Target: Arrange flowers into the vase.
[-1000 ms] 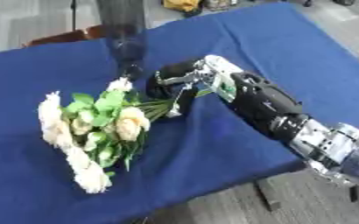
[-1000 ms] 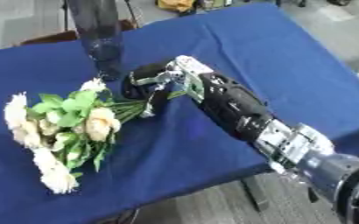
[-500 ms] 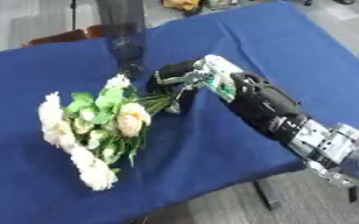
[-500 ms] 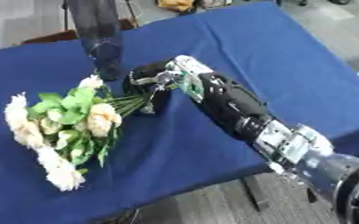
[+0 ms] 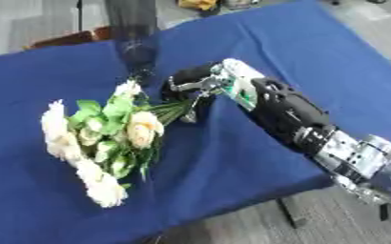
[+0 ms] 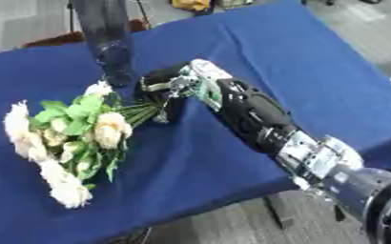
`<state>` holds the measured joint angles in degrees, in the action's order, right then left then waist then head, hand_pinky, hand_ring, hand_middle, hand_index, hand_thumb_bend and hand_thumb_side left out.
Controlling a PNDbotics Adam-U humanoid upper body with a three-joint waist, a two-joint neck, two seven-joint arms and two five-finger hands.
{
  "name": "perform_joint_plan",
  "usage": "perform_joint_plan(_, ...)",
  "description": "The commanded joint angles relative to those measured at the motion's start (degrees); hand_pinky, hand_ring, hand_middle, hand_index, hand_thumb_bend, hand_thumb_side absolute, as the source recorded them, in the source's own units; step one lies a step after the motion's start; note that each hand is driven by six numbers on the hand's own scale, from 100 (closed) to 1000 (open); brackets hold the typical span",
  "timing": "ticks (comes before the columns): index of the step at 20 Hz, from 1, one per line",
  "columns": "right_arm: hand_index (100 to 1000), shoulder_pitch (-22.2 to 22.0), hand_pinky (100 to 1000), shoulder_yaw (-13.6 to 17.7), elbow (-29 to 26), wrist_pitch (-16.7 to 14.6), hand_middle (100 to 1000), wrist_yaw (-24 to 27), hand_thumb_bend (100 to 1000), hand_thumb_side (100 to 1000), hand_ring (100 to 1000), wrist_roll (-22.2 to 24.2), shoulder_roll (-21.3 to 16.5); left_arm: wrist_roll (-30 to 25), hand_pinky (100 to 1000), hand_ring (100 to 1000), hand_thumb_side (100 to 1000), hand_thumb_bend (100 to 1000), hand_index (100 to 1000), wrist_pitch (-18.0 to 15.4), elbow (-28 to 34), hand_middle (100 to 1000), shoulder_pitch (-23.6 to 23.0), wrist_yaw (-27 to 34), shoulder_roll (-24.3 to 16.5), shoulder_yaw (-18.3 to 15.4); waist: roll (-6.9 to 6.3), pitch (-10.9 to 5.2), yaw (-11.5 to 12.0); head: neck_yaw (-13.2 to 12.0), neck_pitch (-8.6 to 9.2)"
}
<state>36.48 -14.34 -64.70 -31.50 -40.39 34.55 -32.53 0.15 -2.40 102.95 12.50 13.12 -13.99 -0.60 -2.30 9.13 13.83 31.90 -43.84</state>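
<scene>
Right hand: it is curling its fingers around the stem end of the bouquet, just in front of the vase; the arm is reaching in from the lower right corner.
Left hand: it is not showing in either view.
Bouquet: it is lying tilted on the blue tablecloth, cream blooms and green leaves fanning away from the vase toward the near edge, stems pointing right, into the right hand. Whether the blooms are resting on the cloth or hanging just above it, I cannot tell.
Vase: it is standing upright at the far side of the table, a tall dark glass shape, with the bouquet's nearest bloom almost at its base.
Step in hand: judging by the grasp, the hand is getting ready to lift the bunch by its stems.
Doing it well: the hand should be swinging the blooms upward so the stems are hanging straight down, rising clear of the vase's mouth before moving over it, then lowering the stems inside. The vase is narrow and tall, so brushing its side could be tipping it; the heavy flower end could also be sagging and twisting in the grasp.
Writing: no brand, label or lettering is showing on the vase, the cloth or the arm.
</scene>
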Motion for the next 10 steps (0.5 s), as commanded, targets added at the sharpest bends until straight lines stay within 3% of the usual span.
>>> perform_joint_plan(1, 505, 0.28, 462, 0.07, -0.70, -17.00, 670, 0.19, 100, 182, 559, 17.42, -1.19, -0.15, 532, 554, 967, 302, 824, -0.08, 0.90, 611, 0.31, 0.17, -0.34, -0.64, -0.78, 0.22, 0.01, 0.14, -0.27)
perform_joint_plan(4, 485, 0.48, 454, 1.18, -1.21, -16.09, 590, 1.10, 100, 204, 555, 17.42, -1.08, -0.12, 533, 555, 967, 303, 826, -0.09, 0.90, 611, 0.22, 0.20, -0.28, -0.70, -0.90, 0.20, -0.10, 0.12, -0.27)
perform_joint_plan(10, 492, 0.39, 445, 1.54, -3.12, -13.25, 576, 3.93, 100, 213, 550, 17.42, -1.38, -0.15, 533, 555, 967, 303, 826, -0.09, 0.89, 611, 0.24, 0.25, -0.28, -0.70, -0.91, 0.18, -0.07, 0.18, -0.27)
